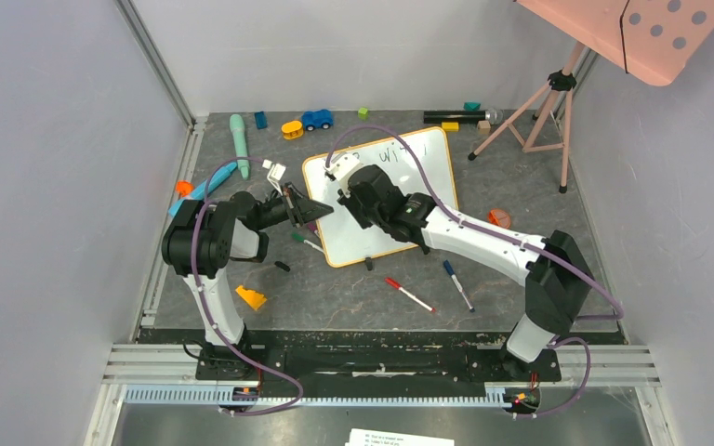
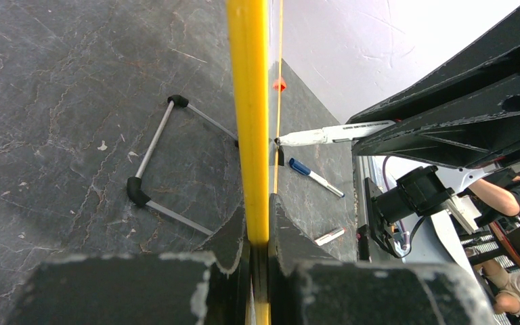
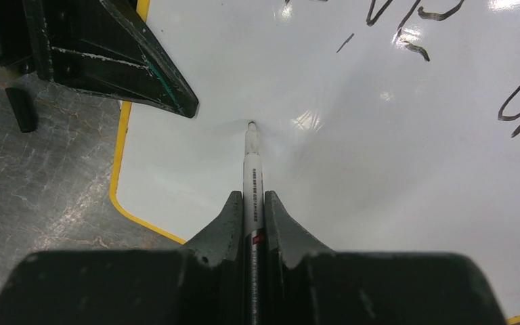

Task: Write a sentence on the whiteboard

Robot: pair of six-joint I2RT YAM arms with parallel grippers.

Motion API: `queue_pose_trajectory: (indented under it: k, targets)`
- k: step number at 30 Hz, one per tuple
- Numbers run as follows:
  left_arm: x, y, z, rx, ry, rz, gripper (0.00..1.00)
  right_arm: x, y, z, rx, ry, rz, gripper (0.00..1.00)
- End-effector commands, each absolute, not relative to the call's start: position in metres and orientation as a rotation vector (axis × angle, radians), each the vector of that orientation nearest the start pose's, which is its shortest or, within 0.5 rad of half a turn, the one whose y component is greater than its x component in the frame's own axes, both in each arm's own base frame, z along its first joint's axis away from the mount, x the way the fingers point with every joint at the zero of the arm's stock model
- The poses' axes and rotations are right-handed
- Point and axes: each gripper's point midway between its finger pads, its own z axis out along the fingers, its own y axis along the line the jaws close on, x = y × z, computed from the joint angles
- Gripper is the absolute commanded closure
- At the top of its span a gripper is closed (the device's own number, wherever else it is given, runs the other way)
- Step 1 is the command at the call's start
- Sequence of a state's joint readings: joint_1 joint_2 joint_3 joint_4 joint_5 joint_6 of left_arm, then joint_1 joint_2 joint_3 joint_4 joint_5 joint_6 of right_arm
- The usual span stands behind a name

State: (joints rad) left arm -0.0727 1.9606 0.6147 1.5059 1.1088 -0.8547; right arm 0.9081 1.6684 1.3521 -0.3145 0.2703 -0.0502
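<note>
The whiteboard, white with a thin orange frame, lies tilted across the middle of the table. My left gripper is shut on its left edge; in the left wrist view the yellow frame runs straight between the left gripper jaws. My right gripper hovers over the board's upper left, shut on a white marker. The marker's tip touches the bare whiteboard surface. Part of the sentence shows as dark strokes along the board's far edge, also legible as sentence scrawl from above.
A red marker and a blue marker lie in front of the board. An orange wedge sits near the left arm's base. Small toys, including a blue car, line the back wall. A pink tripod stands back right.
</note>
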Motion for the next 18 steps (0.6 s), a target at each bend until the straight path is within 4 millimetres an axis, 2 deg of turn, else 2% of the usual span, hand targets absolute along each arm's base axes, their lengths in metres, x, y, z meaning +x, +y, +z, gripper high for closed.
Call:
queue_pose_trajectory:
  k: [1,18]
  targets:
    - [0.360,-0.191,0.122,0.485,1.551,-1.299,0.98,0.337,0.346,0.199,-0.825,1.957,0.181,1.00]
    - [0.360,-0.190,0.122,0.480,1.552,-1.294,0.98,0.336,0.350,0.188,-0.856,1.974,0.188,1.00]
